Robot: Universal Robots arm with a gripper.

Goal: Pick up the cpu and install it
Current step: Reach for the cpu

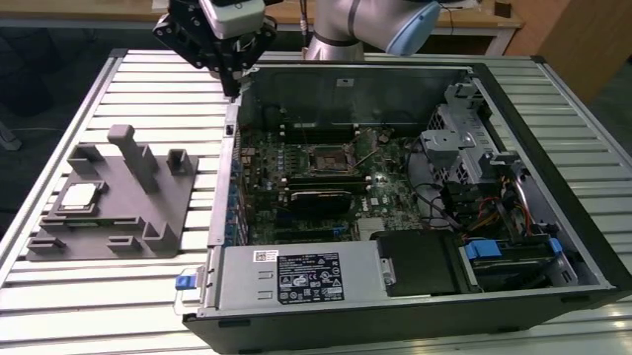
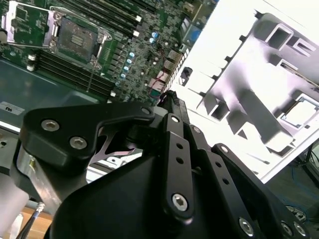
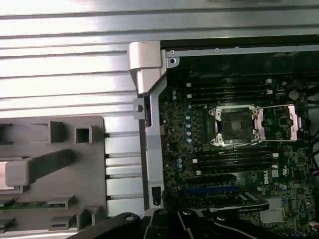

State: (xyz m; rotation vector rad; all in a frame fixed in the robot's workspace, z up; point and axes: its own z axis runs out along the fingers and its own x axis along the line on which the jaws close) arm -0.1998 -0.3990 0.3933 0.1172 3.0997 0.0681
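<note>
The cpu (image 1: pixel 79 196) is a small silver square lying in a recess of the grey plastic block (image 1: pixel 118 214) on the exterior view's left; it also shows pale on that block in the second wrist view (image 2: pixel 302 112). My gripper (image 1: pixel 233 87) hangs above the back left corner of the open computer case (image 1: pixel 553 148), far from the cpu. Its black fingers (image 2: pixel 172 107) meet at the tips, shut with nothing in them. The bare CPU socket (image 1: pixel 326 159) sits mid-motherboard with its metal latch frame (image 3: pixel 290 122) swung open beside the socket (image 3: pixel 234 124).
The case lies on a slatted metal table (image 1: pixel 148 81). Inside it are a black module (image 1: pixel 321 200) below the socket, a drive cage (image 1: pixel 459 133) and cables (image 1: pixel 493 214) to the right, and a power supply (image 1: pixel 296 274) at the front. The block carries an upright post (image 1: pixel 133 155).
</note>
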